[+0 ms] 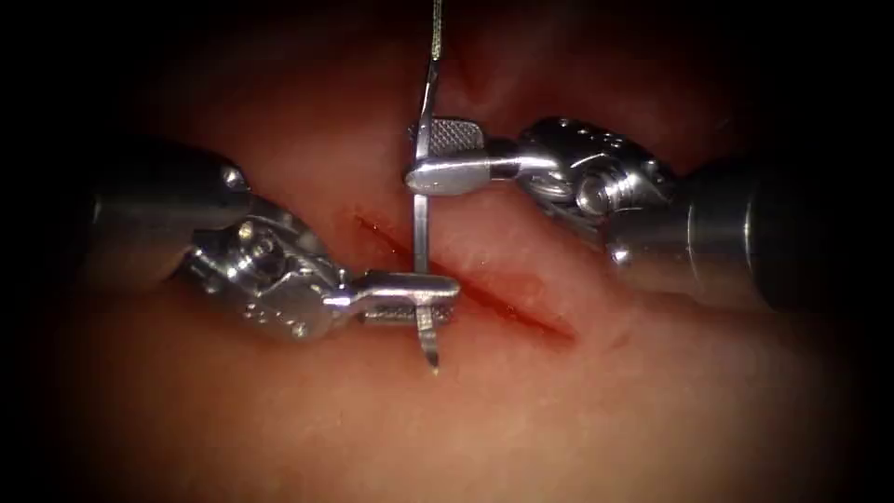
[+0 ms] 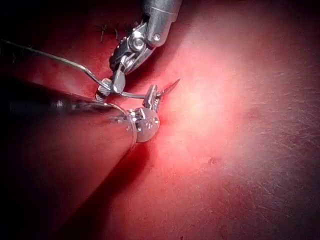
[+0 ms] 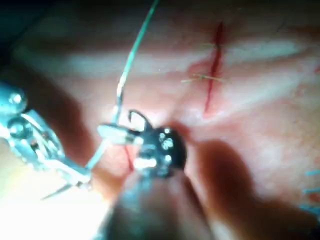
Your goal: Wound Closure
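While the left tool (image 1: 424, 300) clamps the needle (image 1: 421, 228) near its point, the right tool (image 1: 442, 158) holds its jaws open around it nearer the thread (image 1: 435, 23), clear above the cut (image 1: 484, 293).

Surgical practice bench: tissue (image 1: 279, 419) under endoscope light.

R tool's open jaws straddle needle (image 3: 102, 147) near its thread end; L tool (image 3: 82, 182) grips it by the tip, thread (image 3: 137, 37) trailing off, cut (image 3: 212, 70) beyond w/ red fluid
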Tool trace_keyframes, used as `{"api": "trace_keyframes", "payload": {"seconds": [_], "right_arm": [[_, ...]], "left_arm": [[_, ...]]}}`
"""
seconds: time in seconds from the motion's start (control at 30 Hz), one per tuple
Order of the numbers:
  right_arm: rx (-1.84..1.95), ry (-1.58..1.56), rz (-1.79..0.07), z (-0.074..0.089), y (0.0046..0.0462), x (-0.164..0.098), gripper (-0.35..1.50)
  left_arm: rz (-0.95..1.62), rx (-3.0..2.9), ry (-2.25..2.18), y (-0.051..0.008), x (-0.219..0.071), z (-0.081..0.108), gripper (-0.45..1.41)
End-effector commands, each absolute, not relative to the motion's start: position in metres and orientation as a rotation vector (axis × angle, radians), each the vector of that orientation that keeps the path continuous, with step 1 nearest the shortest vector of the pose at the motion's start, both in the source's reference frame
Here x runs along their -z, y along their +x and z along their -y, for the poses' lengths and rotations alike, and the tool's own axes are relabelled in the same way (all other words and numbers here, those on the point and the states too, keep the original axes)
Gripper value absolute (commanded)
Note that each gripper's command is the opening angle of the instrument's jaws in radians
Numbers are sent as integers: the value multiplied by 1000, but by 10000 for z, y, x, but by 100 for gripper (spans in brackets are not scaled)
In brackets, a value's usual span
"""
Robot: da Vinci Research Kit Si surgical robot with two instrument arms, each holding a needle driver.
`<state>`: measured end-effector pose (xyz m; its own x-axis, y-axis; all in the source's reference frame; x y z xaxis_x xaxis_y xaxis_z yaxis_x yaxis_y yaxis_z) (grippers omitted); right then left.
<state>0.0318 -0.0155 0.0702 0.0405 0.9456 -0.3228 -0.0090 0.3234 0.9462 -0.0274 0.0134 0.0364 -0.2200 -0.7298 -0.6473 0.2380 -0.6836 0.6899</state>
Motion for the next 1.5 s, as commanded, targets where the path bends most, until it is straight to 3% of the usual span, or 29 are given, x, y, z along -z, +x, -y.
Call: {"api": "trace_keyframes", "payload": {"seconds": [0.03,0.4,0.7,0.8,0.83,0.87,1.33,1.4,1.43,1.5], "right_arm": [[-945,973,-1313,151,327,-704,118],[-945,983,-1311,149,330,-704,108],[-951,993,-1318,146,330,-702,76],[-941,1004,-1321,147,330,-702,32],[-936,1010,-1324,148,330,-702,-8],[-934,1013,-1330,147,330,-701,-35],[-934,1021,-1336,142,326,-700,-35],[-933,1014,-1338,141,323,-700,-35],[-931,1008,-1340,140,322,-700,-35],[-941,1000,-1340,137,319,-701,-35]], "left_arm": [[604,1954,1403,-280,-370,-135,-45],[604,1953,1404,-281,-371,-134,-45],[607,1951,1406,-283,-372,-133,-45],[607,1952,1406,-283,-372,-133,-45],[607,1952,1406,-283,-372,-133,-45],[607,1952,1406,-283,-372,-133,-45],[590,1972,1419,-283,-370,-134,-45],[527,2034,1468,-283,-367,-138,49],[498,2060,1490,-282,-366,-140,73],[408,2144,1550,-279,-361,-144,91]]}}
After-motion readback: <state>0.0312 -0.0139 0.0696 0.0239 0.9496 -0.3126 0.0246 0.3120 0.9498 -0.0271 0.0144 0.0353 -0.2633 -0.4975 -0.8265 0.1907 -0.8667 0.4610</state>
